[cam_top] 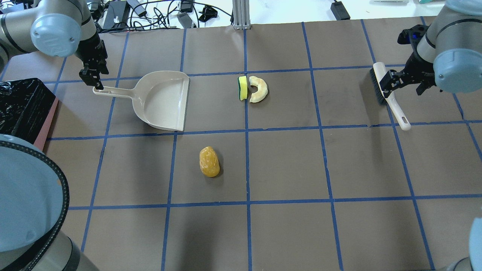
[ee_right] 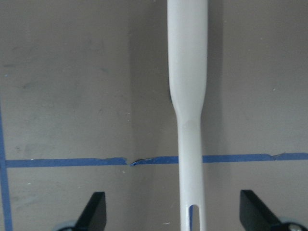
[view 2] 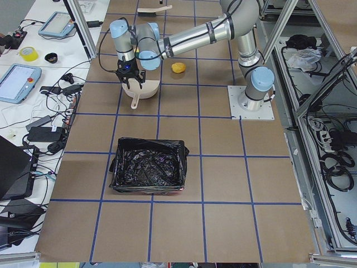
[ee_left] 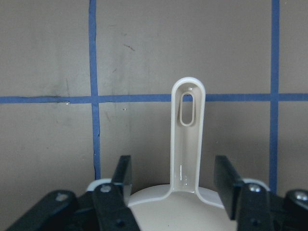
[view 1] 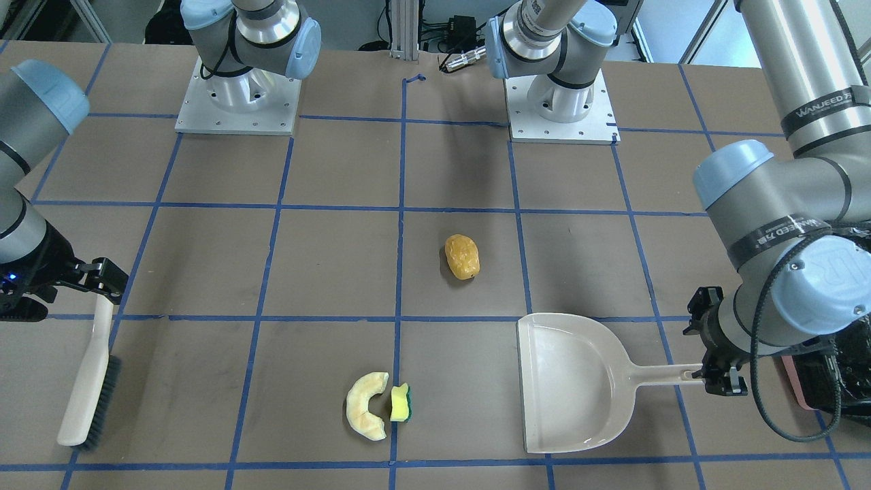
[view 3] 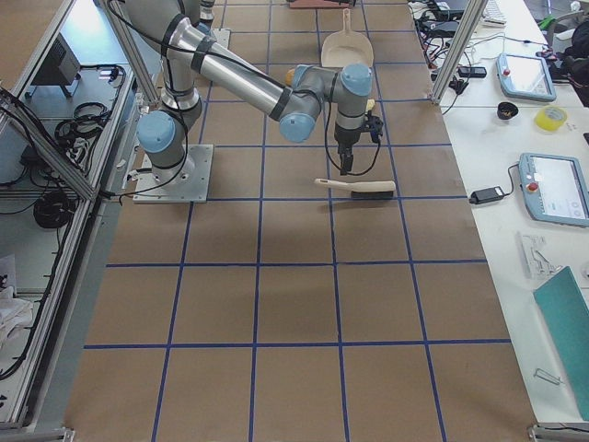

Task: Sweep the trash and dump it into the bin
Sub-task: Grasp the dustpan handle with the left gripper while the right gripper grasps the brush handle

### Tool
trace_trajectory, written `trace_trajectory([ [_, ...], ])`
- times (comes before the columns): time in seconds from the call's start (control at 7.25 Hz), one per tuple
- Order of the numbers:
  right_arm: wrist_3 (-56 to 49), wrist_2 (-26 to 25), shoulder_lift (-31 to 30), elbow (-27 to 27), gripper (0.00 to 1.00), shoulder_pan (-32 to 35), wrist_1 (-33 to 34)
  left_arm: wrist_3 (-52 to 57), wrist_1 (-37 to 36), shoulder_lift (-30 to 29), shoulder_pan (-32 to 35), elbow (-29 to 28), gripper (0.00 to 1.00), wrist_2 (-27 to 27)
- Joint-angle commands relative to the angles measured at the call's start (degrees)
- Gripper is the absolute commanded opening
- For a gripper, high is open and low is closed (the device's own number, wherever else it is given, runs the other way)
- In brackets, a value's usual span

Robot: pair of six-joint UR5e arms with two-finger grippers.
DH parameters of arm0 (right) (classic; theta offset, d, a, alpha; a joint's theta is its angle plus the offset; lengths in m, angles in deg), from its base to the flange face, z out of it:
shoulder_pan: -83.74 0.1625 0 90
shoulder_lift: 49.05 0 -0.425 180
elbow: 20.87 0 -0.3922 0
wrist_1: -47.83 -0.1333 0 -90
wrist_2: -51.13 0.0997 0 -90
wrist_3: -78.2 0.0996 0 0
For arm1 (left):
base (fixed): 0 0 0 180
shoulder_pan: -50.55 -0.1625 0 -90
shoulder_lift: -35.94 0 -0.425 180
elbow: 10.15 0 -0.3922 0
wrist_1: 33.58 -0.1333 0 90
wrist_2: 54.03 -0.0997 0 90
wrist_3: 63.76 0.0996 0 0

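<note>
The yellow-orange oval (view 1: 462, 256) (cam_top: 209, 162) lies mid-table. The cream crescent (view 1: 366, 406) (cam_top: 259, 89) touches the yellow-and-green sponge chunk (view 1: 401, 403) (cam_top: 243, 88). The pink bin with the black bag (cam_top: 22, 105) (view 2: 148, 173) stands at the table's left end. My left gripper (cam_top: 94, 81) (ee_left: 174, 175) is open and hovers well above the handle of the beige dustpan (cam_top: 162, 99) (view 1: 571, 381). My right gripper (cam_top: 391, 81) (ee_right: 175, 211) is open wide over the handle of the beige brush (cam_top: 388, 94) (view 1: 88, 388), which lies flat.
The dustpan's open mouth faces the crescent and the sponge, about one grid square away. Blue tape lines grid the brown table. Cables and a metal post (cam_top: 241, 15) sit beyond the far edge. Both arm bases (view 1: 238, 102) stand at the robot's side.
</note>
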Motion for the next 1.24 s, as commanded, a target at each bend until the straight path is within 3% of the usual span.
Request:
trace_trajectory([
  [0.0,2.8,-2.1,3.9,-0.2,0.97,-0.9,2.8,-1.8,-4.8,-4.1,0.0,0.4,0.65,-0.6],
  [0.69,2.5,-5.8,1.4,-8.3,0.96,-1.0,2.9,-3.8,-7.1,-6.1,0.1,0.4,0.56,-0.6],
  [0.83,2.4,-5.8,2.0,-7.8,0.99,-1.0,5.9,-4.6,-7.1,-6.2,0.2,0.6,0.52,-0.6],
  [0.97,3.1,-5.2,2.0,-7.9,0.98,-1.0,6.4,-4.6,-6.9,-5.8,0.6,1.0,0.58,-0.6],
  [1.1,3.1,-5.0,2.0,-8.0,0.96,-1.0,6.4,-4.6,-6.6,-4.8,0.7,1.0,0.81,-0.5],
])
